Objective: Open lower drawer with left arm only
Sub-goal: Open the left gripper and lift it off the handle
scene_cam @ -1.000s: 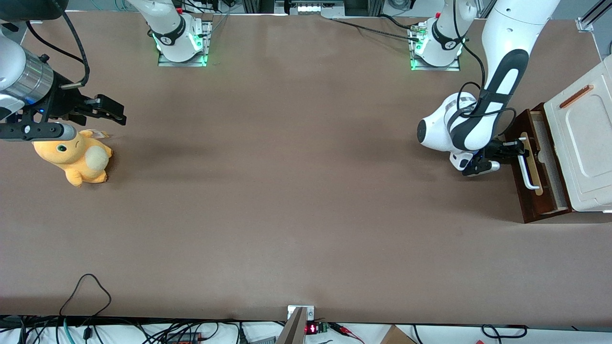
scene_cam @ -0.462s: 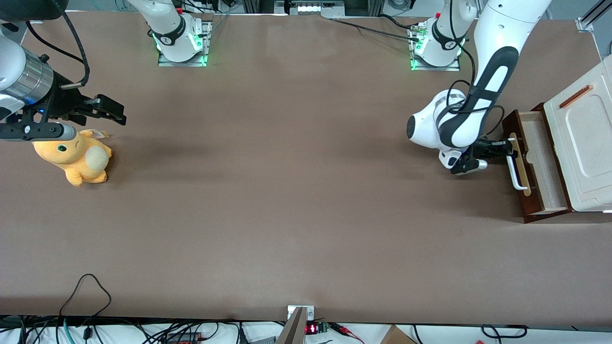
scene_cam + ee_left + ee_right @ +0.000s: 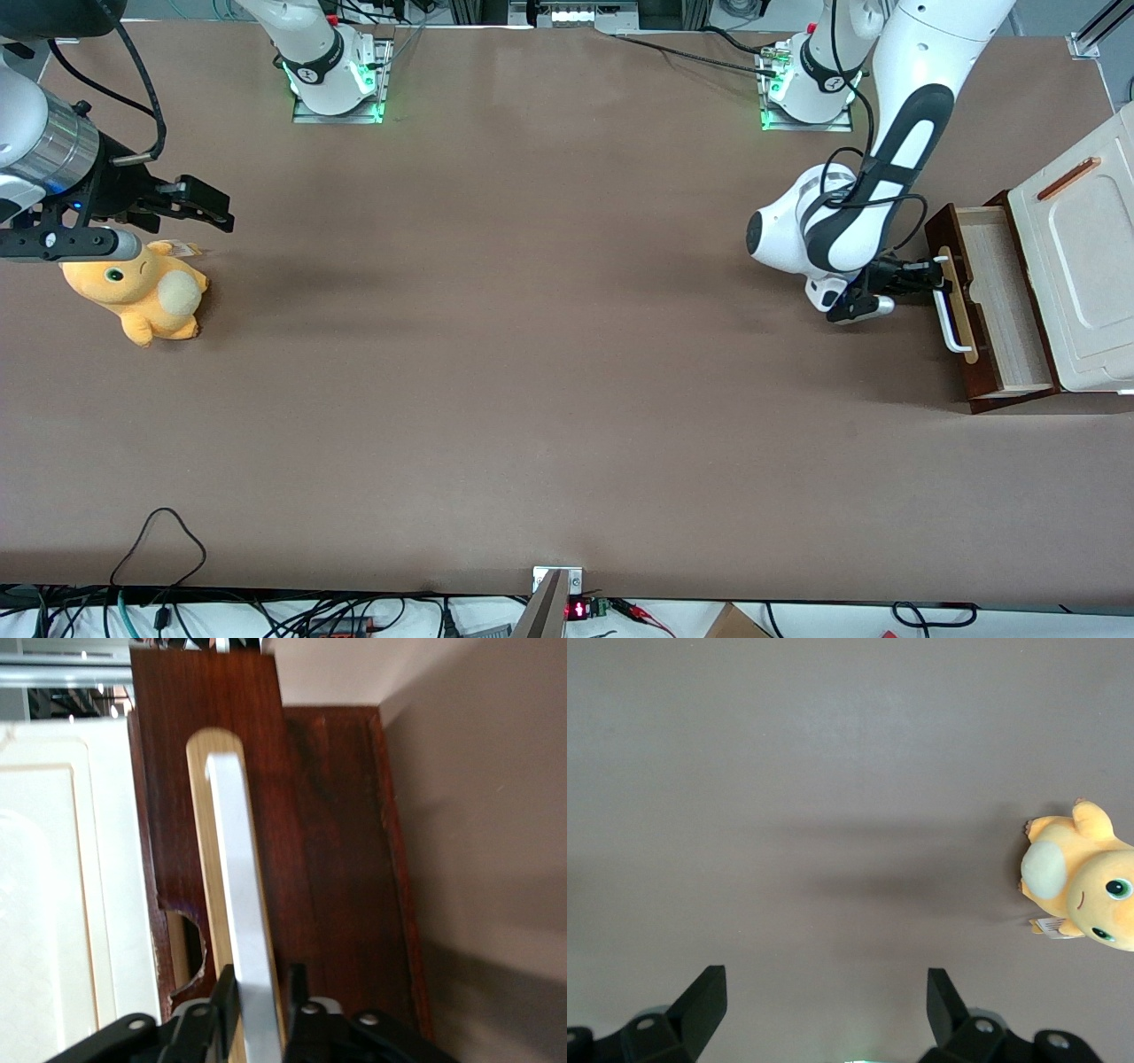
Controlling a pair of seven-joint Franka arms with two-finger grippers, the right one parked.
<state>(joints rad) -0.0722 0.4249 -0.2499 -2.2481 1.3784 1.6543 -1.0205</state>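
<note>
Left wrist view: pincer (image 3: 260, 992) is pinching the lower drawer's (image 3: 990, 301) white handle (image 3: 241, 904), fingers (image 3: 295, 985) flanking it.

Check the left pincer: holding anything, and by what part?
Yes. The left pincer is shut on the white bar handle of the lower drawer, gripping near the handle's end farther from the front camera. The drawer stands pulled out.

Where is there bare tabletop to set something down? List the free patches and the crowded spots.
Free: the wide brown table between the orange plush toy and the left arm. Crowded: the working arm's end, where the pincer, shut on the white bar handle, meets the pulled-out lower drawer and cream cabinet.
</note>
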